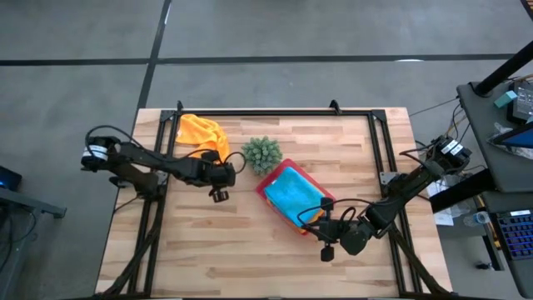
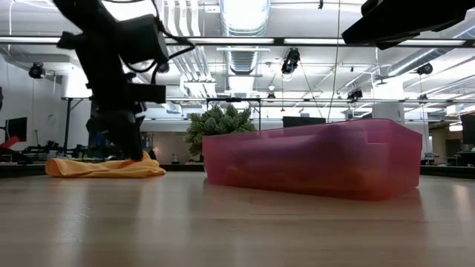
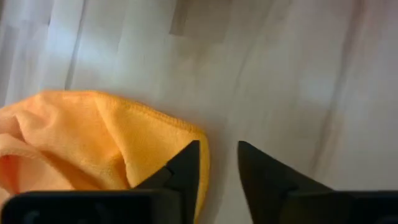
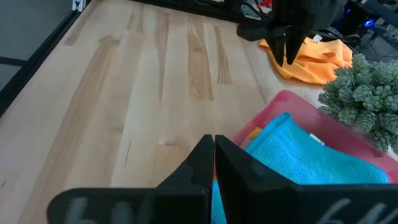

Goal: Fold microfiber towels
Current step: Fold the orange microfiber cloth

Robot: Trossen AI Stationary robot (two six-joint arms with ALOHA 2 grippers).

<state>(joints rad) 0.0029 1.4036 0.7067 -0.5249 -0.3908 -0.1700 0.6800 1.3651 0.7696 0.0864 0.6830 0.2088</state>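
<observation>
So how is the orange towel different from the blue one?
The orange towel lies loose and rumpled on the bare table, while the blue towel sits flat and neat inside the pink tray. The orange towel is at the back by the left tool, whose fingers stand apart beside its edge; the blue towel is nearer the right tool, which is shut. Both are soft, fuzzy cloths.

free: bare table (image 1: 208,242) front-left | blocked: plant (image 1: 261,153), pink tray (image 1: 268,179) mid-table

Lab: exposed ceiling ducts (image 2: 245,33), monitors (image 2: 16,127), equipment desk (image 1: 500,125)
</observation>
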